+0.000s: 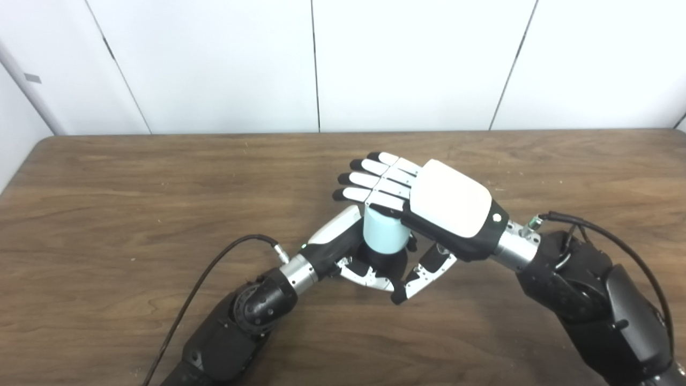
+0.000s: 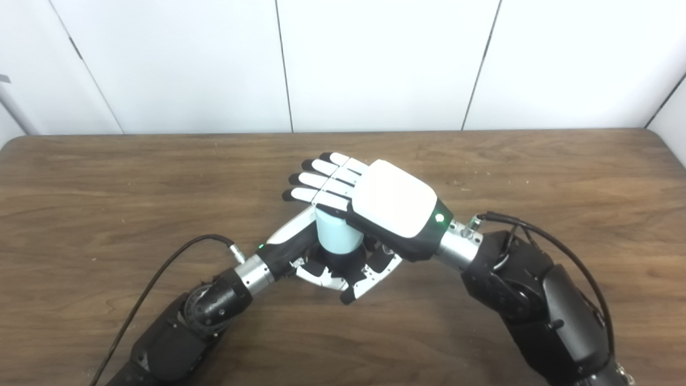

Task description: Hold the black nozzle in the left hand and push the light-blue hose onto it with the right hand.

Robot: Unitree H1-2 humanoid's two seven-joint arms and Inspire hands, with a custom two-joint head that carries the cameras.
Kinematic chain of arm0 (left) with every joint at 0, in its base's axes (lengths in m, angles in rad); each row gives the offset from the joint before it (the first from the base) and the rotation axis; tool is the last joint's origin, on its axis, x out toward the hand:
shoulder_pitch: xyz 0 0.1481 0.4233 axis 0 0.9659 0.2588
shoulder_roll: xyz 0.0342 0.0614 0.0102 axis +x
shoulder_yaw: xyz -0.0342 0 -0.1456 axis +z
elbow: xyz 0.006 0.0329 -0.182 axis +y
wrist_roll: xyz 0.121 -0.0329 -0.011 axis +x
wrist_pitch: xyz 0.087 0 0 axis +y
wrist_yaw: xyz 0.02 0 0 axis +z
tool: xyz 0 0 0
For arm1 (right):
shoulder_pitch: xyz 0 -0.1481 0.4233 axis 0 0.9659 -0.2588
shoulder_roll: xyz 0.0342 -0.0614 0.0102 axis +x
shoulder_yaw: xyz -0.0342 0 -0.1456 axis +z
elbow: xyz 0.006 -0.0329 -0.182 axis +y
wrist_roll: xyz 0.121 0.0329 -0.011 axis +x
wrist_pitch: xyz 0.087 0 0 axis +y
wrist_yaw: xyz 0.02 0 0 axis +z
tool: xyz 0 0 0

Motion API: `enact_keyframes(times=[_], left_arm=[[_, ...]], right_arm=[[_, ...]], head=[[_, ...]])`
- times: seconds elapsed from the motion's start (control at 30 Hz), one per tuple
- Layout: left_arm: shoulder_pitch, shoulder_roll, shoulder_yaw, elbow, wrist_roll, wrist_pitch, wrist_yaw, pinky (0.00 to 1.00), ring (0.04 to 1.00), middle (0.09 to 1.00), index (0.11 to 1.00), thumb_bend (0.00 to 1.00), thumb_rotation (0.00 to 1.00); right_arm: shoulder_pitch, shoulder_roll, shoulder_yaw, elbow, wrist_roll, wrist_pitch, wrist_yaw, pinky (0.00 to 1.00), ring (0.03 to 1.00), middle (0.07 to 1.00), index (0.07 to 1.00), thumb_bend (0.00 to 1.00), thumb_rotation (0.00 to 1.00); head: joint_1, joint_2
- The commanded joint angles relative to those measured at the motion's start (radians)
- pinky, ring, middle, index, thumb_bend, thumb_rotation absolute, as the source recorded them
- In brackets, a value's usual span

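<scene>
A short light-blue hose (image 1: pixel 382 234) stands upright on the black nozzle (image 1: pixel 383 260) in the middle of the table. My left hand (image 1: pixel 343 244) is shut on the nozzle, its fingers wrapped around the black base from the left. My right hand (image 1: pixel 435 202) lies flat, palm down, on top of the hose with its fingers stretched out past it toward the far left; its thumb (image 1: pixel 423 274) hangs down to the right of the nozzle. The right hand grips nothing. Only a small part of the nozzle shows between the fingers; the joint between hose and nozzle is visible.
The brown wooden table (image 1: pixel 134 203) runs to a white panelled wall (image 1: pixel 214 64) at the back. A black cable (image 1: pixel 214 262) loops off my left wrist, and another cable (image 1: pixel 600 230) arcs over my right forearm.
</scene>
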Motion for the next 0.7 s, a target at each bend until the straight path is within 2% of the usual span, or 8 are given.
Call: enact_keyframes(times=[0.0,0.17,0.4,0.67], left_arm=[[0.068,0.047,-0.035,0.07,0.068,0.093,-0.08,0.66,0.693,0.653,0.489,0.51,0.07],[0.062,0.047,-0.042,0.066,0.093,0.1,-0.076,0.64,0.679,0.645,0.488,0.51,0.07],[0.062,0.043,-0.032,0.078,0.063,0.097,-0.086,0.66,0.692,0.635,0.486,0.51,0.07],[0.063,0.044,-0.029,0.069,0.056,0.106,-0.095,0.67,0.696,0.635,0.486,0.51,0.07]], right_arm=[[0.005,-0.026,0.02,0.019,0.016,-0.009,0.04,0.91,0.943,0.924,0.897,0.81,0.39],[0.013,-0.036,0.047,0.032,0.039,0.001,0.07,0.89,0.936,0.925,0.912,0.81,0.39],[-0.007,-0.069,0.082,0.018,0.109,0.05,0.131,0.84,0.917,0.925,0.924,0.82,0.38],[-0.014,-0.091,0.105,-0.001,0.135,0.083,0.149,0.82,0.899,0.906,0.929,0.82,0.38]], head=[[0.001,0.002],[0.0,0.002],[-0.002,0.002],[-0.003,0.006]])
